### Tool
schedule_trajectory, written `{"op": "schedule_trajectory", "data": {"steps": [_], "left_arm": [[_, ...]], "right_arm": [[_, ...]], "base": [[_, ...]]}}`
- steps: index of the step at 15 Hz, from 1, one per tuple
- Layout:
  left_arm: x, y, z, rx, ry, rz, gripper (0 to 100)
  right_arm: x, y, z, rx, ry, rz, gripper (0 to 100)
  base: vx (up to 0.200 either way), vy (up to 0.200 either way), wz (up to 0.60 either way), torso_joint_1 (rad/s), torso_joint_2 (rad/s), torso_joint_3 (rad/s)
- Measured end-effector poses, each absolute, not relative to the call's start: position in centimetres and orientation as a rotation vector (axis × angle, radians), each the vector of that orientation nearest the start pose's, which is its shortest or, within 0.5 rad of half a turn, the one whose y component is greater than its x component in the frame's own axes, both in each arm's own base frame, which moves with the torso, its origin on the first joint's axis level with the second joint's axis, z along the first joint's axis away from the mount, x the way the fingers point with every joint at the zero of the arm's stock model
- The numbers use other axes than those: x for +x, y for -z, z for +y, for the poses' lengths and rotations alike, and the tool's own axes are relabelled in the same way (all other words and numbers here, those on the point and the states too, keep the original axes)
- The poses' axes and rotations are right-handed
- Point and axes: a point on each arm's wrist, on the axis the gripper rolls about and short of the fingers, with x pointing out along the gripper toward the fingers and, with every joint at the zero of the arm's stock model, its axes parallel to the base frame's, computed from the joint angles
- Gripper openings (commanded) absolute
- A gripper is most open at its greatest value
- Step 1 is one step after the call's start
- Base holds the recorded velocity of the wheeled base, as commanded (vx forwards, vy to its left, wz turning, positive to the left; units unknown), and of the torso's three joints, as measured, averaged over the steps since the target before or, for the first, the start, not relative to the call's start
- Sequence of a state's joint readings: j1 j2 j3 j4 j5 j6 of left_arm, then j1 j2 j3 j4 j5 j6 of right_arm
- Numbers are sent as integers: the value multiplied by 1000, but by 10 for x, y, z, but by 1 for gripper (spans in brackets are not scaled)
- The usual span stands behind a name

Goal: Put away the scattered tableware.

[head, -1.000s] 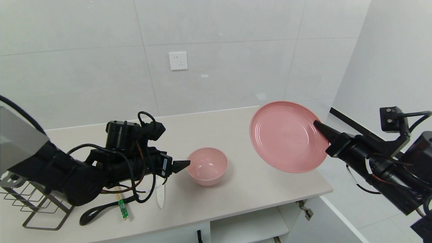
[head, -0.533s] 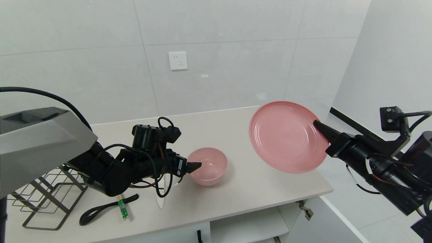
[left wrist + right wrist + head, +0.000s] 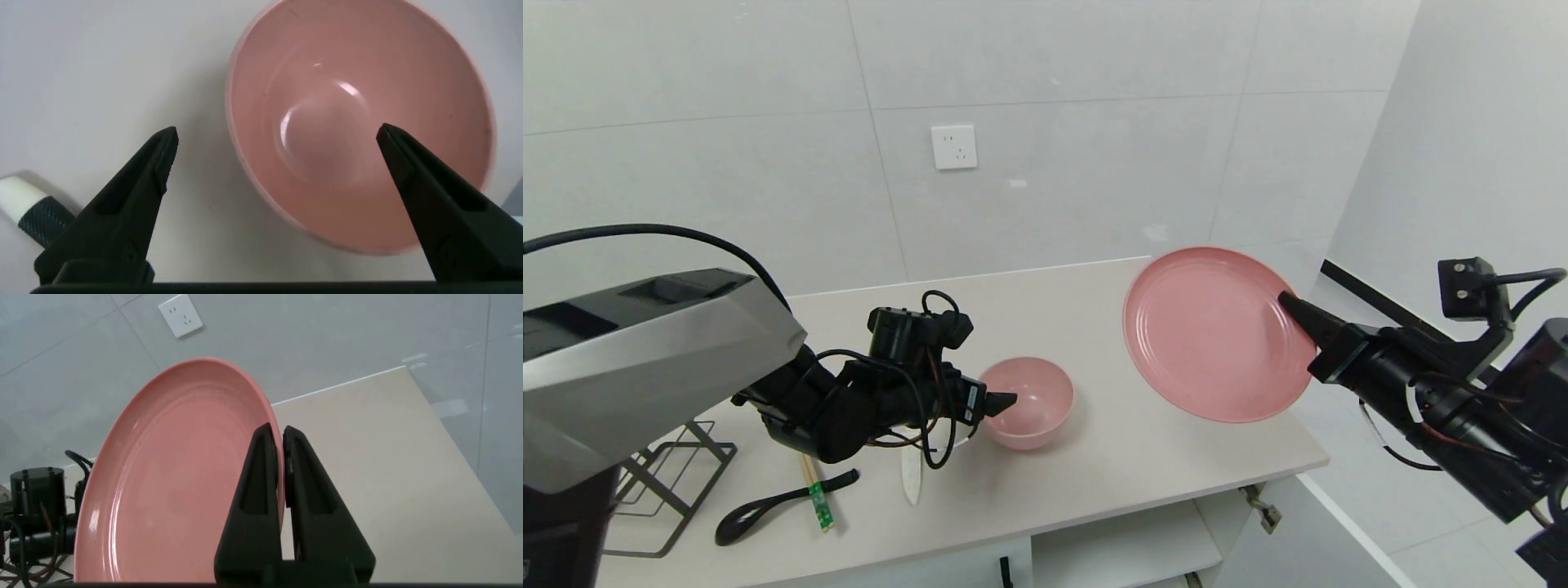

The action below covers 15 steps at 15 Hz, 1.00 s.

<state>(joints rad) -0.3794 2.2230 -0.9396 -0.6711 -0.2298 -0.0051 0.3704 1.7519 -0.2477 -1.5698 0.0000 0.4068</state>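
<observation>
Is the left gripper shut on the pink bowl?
No: the left gripper stands open, one finger outside the pink bowl, the other over its hollow.

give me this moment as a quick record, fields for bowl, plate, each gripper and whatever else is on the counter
pink bowl: upright on the counter
left gripper: open, one finger outside the bowl's rim, one over its inside
pink plate: held tilted above the counter's right end
right gripper: shut on the plate's rim
also on counter: black spoon, chopsticks, white utensil, wire rack
</observation>
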Motion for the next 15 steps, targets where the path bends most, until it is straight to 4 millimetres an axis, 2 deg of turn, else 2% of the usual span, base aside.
{"op": "schedule_trajectory", "data": {"steps": [9, 10, 12, 15], "left_arm": [[373, -15, -154, 45, 581, 637, 100], [372, -13, -155, 47, 580, 647, 0], [368, -9, -155, 52, 582, 694, 0], [366, -14, -157, 53, 589, 685, 0]], "right_arm": [[226, -133, 88, 411, -379, 11, 0], [226, -133, 88, 411, -379, 10, 0], [226, -133, 88, 410, -380, 11, 0], [226, -133, 88, 411, -381, 9, 0]], "base": [[0, 0, 0, 0, 0, 0], [0, 0, 0, 0, 0, 0], [0, 0, 0, 0, 0, 0], [0, 0, 0, 0, 0, 0]]}}
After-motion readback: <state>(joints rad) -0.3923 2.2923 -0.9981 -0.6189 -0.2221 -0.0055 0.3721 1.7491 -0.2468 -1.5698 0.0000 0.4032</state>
